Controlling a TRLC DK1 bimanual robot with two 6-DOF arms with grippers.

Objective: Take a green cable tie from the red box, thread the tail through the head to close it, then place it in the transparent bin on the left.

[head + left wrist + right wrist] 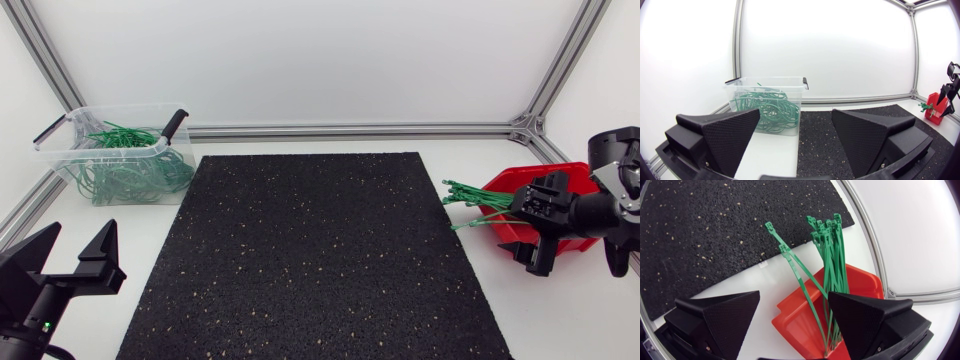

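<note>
The red box (566, 182) sits at the table's right edge, with a bundle of green cable ties (473, 198) sticking out of it toward the mat. My right gripper (529, 229) hovers over the box's near side, open. In the right wrist view the ties (832, 255) fan out of the red box (862, 282), and a few strands run between my right gripper's (795, 325) spread fingers without being pinched. The transparent bin (60, 160) at the back left holds several looped green ties. My left gripper (78, 242) rests open and empty at the front left, facing the bin (740, 86).
A black speckled mat (310, 260) covers the middle of the white table. Aluminium frame rails (350, 130) run along the back and side edges. From the left wrist view, the red box (935, 111) and my right arm (951, 87) appear far off.
</note>
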